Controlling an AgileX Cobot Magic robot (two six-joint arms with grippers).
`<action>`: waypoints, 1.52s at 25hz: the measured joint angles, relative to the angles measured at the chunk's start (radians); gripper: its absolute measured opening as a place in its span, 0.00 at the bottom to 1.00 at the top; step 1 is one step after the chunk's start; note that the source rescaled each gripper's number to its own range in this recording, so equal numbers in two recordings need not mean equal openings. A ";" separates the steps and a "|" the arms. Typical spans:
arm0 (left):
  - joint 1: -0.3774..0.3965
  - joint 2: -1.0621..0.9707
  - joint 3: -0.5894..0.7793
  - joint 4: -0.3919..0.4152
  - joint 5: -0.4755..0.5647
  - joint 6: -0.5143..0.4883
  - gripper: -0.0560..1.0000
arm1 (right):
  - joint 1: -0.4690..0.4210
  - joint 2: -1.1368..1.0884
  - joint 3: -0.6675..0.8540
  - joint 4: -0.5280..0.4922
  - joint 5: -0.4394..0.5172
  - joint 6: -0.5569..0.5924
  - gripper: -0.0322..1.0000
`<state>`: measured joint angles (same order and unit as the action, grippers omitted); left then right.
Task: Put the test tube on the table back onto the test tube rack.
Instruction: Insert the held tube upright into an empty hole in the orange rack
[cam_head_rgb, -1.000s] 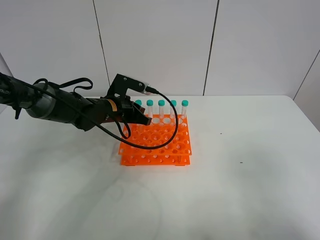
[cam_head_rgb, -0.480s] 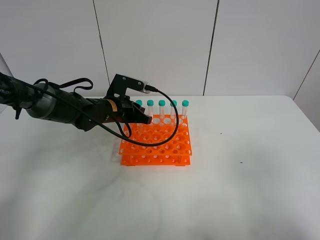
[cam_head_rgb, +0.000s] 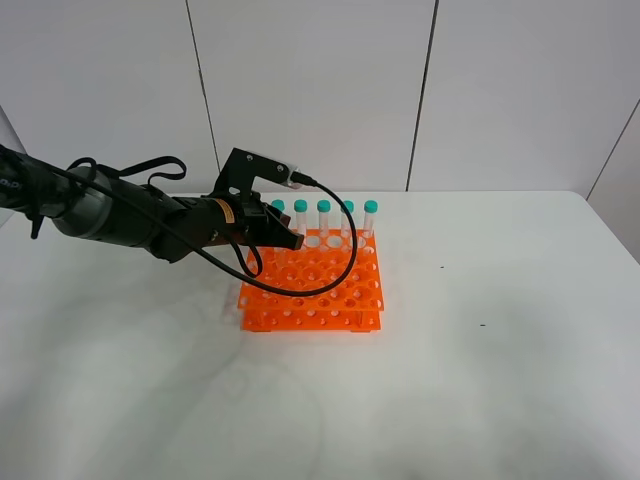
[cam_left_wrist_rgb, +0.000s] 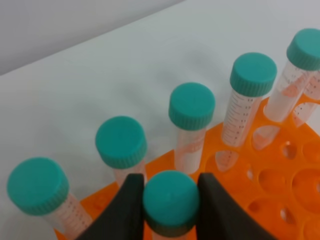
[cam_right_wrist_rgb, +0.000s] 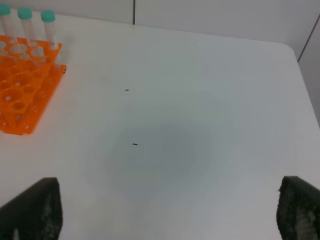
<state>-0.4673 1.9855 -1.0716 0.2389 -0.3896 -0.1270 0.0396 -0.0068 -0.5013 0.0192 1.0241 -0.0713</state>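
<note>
So that the test tube (cam_left_wrist_rgb: 171, 199) enters the test tube rack (cam_left_wrist_rgb: 235, 186) upright, left claw (cam_left_wrist_rgb: 171, 206) pinches its cap.

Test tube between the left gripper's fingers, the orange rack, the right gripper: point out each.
test tube (cam_left_wrist_rgb: 171, 200): left wrist view, top of its teal cap.
test tube rack (cam_head_rgb: 312, 321): exterior high view, its front wall.
right gripper (cam_right_wrist_rgb: 167, 200): right wrist view, the gap midway between its fingertips.
</note>
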 joint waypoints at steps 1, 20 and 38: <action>0.000 0.000 0.000 0.000 -0.001 0.002 0.05 | 0.000 0.000 0.000 0.000 0.000 0.000 0.94; 0.000 0.006 0.068 0.000 -0.128 0.008 0.05 | 0.000 0.000 0.000 0.000 0.000 0.000 0.94; 0.000 0.006 0.073 0.000 -0.144 0.008 0.23 | 0.000 0.000 0.000 0.000 0.000 0.000 0.94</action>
<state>-0.4673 1.9914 -0.9990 0.2389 -0.5333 -0.1192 0.0396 -0.0068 -0.5013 0.0192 1.0241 -0.0713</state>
